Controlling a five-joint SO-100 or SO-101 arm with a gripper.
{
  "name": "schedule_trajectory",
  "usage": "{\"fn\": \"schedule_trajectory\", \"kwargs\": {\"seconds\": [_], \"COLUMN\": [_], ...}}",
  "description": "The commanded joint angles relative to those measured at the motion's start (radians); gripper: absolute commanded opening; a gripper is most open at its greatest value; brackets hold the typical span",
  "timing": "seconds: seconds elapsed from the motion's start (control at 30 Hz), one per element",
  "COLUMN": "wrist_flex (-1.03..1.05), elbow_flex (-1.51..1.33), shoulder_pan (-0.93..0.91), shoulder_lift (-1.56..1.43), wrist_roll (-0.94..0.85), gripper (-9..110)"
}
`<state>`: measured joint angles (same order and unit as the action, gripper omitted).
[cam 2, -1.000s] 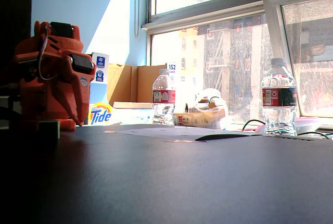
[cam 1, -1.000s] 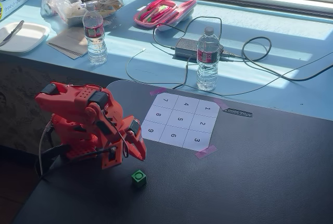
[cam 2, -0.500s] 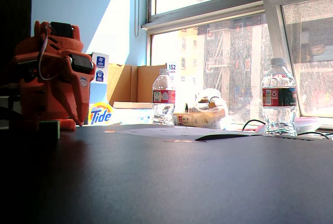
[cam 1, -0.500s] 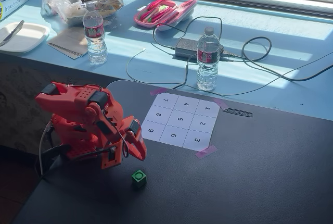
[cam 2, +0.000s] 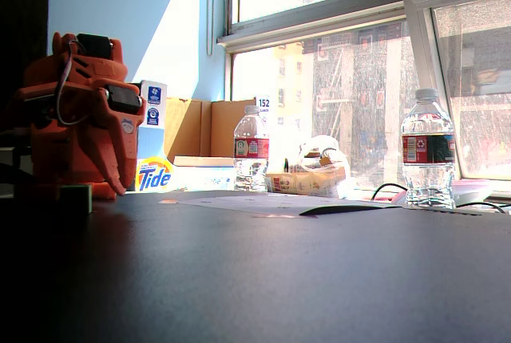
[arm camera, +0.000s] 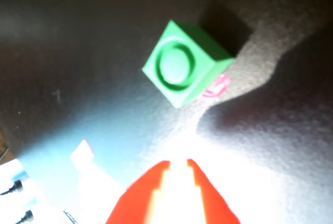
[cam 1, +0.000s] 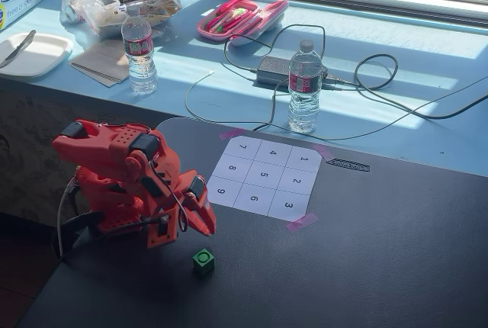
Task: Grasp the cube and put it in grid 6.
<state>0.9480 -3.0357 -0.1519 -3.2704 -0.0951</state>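
The green cube (cam 1: 203, 259) with a dark ring on top sits on the dark table, below and to the left of the numbered sheet. It shows as a dim block in the low fixed view (cam 2: 76, 198) and large in the wrist view (arm camera: 179, 65). The orange arm is folded low. Its gripper (cam 1: 206, 225) points down a short way above and behind the cube, apart from it, and also shows in the low fixed view (cam 2: 120, 187). In the wrist view the gripper (arm camera: 178, 162) has its fingertips close together with nothing between them. Grid 6 (cam 1: 254, 199) is the bottom middle cell, bare.
Two water bottles (cam 1: 139, 49) (cam 1: 304, 88) stand on the blue sill behind the table, with a power adapter (cam 1: 274, 70), cables and a pink case (cam 1: 240, 19). Pink tape (cam 1: 301, 221) holds the sheet's corner. The arm's base (cam 1: 114, 191) is at the left.
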Motion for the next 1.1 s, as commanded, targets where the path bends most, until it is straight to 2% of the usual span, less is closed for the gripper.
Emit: {"fn": "schedule_trajectory", "kwargs": {"seconds": [0.0,0.3,1.07], "wrist_flex": [0.005,-0.026,-0.13], "elbow_flex": [0.029,0.118,0.405], "shoulder_pan": [-0.011,-0.061,-0.198], "shoulder_lift": [0.021,0.166,0.684], "wrist_roll": [-0.005,0.014,0.071], "gripper": [6,12,20]}}
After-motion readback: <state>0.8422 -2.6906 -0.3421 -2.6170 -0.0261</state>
